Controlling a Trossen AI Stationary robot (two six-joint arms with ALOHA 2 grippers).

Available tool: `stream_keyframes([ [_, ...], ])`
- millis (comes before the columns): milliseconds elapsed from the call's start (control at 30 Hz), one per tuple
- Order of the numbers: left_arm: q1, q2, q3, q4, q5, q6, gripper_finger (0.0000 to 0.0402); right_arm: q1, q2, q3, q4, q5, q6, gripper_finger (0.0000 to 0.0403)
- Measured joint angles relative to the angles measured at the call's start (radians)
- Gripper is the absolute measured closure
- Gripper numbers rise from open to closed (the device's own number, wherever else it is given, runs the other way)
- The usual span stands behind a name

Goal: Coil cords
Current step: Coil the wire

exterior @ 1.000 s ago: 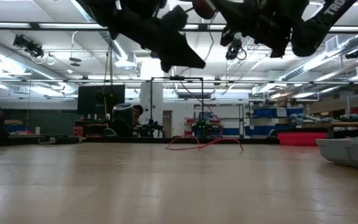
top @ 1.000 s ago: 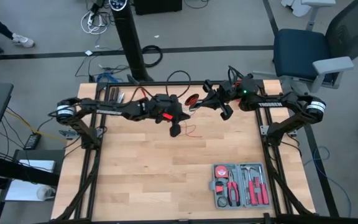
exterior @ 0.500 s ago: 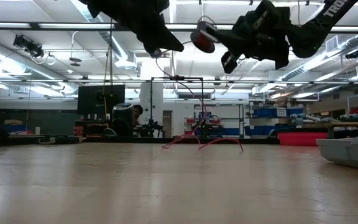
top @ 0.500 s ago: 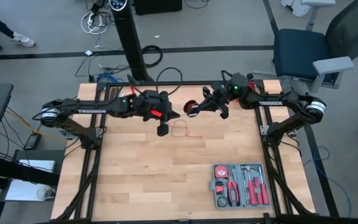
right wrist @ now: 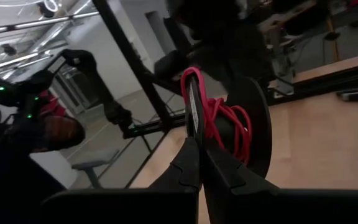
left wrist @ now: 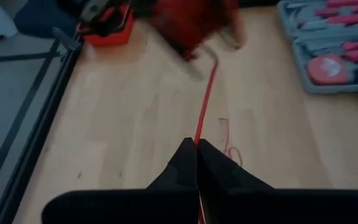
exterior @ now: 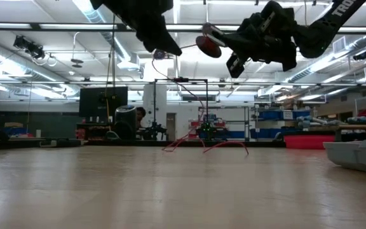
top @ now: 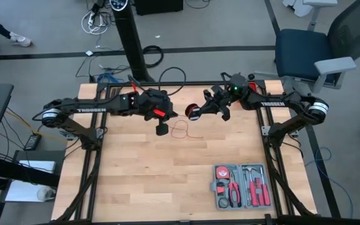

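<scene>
1. Left gripper (top: 162, 129) is raised over the far middle of the wooden table (top: 136, 181), just left of centre. Its fingers (left wrist: 188, 167) are pressed together on the red cord (left wrist: 204, 102), which runs taut from the fingertips.
2. Right gripper (top: 197, 112) is also raised, far side, just right of centre, facing the left one. The two are near each other but apart.
3. Right fingers (right wrist: 194, 158) are clamped narrow on a dark round spool (right wrist: 253, 134) with red cord wound on it. In the high view the spool (top: 194, 112) shows as a small disc at the gripper tip.
4. Low view: the cord (exterior: 182, 95) hangs from the left gripper (exterior: 165, 49) down toward the table; the spool (exterior: 206, 44) sits high at the right gripper (exterior: 216, 42).
5. Slack cord lies on the table in a loose loop (top: 181, 129) between and slightly near-side of the two grippers, with a tail toward the right.
6. Grey tool case (top: 242, 186) lies open at the near right of the table, red-handled tools inside, well apart from the cord.
7. Blue office chair (top: 305, 53) stands on the floor beyond the far right corner.
</scene>
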Motion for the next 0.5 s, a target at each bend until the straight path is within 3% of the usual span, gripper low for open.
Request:
stream_keyframes([
  [500, -0.034, 0.002, -0.001, -0.052, 0.079, -0.062, 0.0401, -0.068, -0.090, 0.000, -0.063, 0.026, 0.016, 0.0403],
])
